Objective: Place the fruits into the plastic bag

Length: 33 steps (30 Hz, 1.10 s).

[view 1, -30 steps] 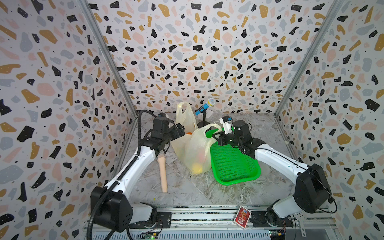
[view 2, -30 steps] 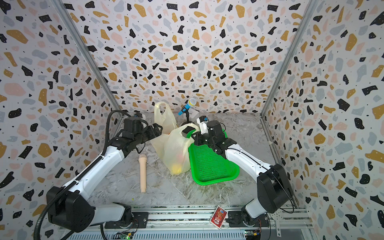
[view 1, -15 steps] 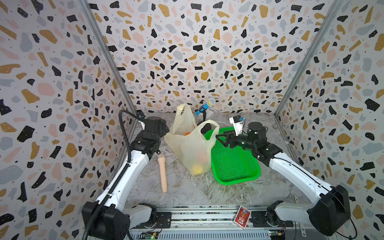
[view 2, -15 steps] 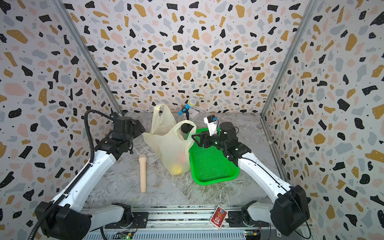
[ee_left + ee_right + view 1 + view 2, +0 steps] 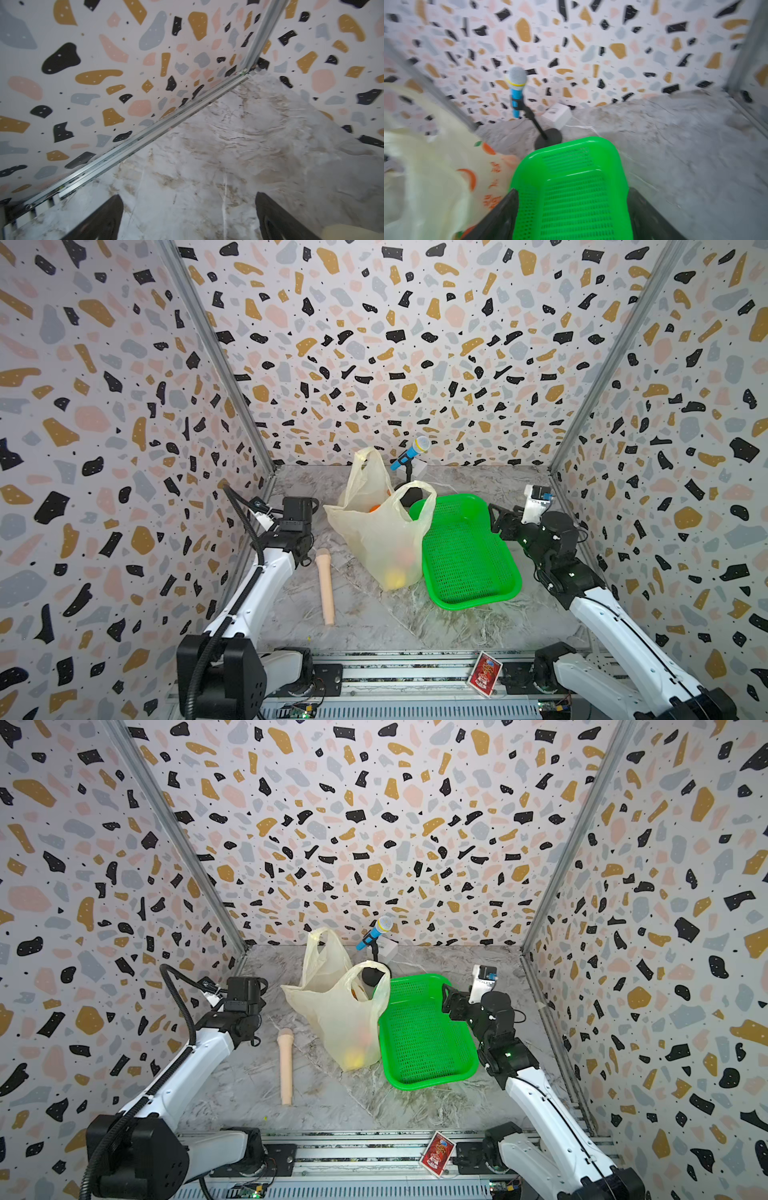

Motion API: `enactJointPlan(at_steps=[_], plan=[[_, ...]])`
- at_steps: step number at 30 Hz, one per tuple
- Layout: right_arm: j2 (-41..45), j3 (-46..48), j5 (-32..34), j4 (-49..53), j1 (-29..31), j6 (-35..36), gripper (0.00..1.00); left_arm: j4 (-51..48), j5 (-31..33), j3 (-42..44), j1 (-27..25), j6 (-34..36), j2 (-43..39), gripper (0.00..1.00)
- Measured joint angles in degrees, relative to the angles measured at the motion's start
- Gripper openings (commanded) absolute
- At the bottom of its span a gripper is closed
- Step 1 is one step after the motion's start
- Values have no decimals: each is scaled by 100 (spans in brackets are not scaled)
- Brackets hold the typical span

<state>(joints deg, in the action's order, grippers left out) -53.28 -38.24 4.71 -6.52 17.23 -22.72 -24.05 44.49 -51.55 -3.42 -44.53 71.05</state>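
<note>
Just ahead of the right gripper's (image 5: 572,190) wide-spread, empty fingers (image 5: 500,218) lies the green basket (image 5: 571,143). Across the basket from those fingers stands the plastic bag (image 5: 378,531); the fruits (image 5: 395,578) sit inside, yellow and orange shapes showing through. Left gripper (image 5: 188,195) fingers are spread wide, empty, over tabletop (image 5: 228,145), well apart from the bag.

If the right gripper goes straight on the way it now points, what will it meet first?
Most likely the green basket, just ahead of the open right gripper; the microphone stand is beyond it. Depth is unclear.
</note>
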Motion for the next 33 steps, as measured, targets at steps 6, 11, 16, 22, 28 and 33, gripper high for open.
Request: enactJointPlan(at_steps=[6,11,16,22,28,33], plan=[[-520,1578,1550,-1698,-9,463,99,647,1058,748,15,72,310,100],[-1403,2026,2393,-2935,-15,1307,99,1370,1906,977,-9,614,380,99],[-2218,2308,2549,-4448,-101,1757,99,2188,2291,1187,-17,1104,704,99],[-2761,2323,1572,-5438,-409,2441,99,3493,2205,1801,-20,1628,1296,100],[-3180,2717,400,-6551,-1349,2262,99,4809,1620,2192,-52,2315,1434,100],[-3185,2809,17,-6688,-1464,2214,99,5788,977,2544,-70,2841,1287,100]])
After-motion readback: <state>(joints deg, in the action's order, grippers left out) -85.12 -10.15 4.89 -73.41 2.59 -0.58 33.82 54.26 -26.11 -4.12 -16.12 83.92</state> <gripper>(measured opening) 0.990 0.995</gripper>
